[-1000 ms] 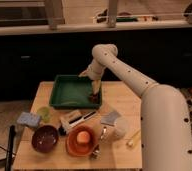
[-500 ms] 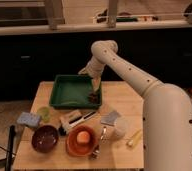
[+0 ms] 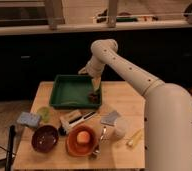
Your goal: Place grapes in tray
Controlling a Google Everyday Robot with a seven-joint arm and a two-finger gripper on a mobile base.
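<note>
- One gripper [image 3: 94,88] was in view at centre frame, pointing down over the right-hand end of the tray [image 3: 69,92]. It was open and had already let go.
- Grapes [image 3: 93,96] showed as a small dark lump directly beneath my gripper, at the tray's lower right corner and inside the rim. They rested on the tray bottom.
- Step in hand, in my judgement: the placing itself, just past the point of release.
- Next move, as assessed: leave the grapes on the tray bottom and keep lifting straight up. The lift should stay clear of the near rim so the cluster is not dragged out.
- Orange bowl [image 3: 73,148] and maroon bowl [image 3: 39,142] stood lower in the frame on the table [image 3: 126,102], well apart from my gripper. Neither has a part in this step.
</note>
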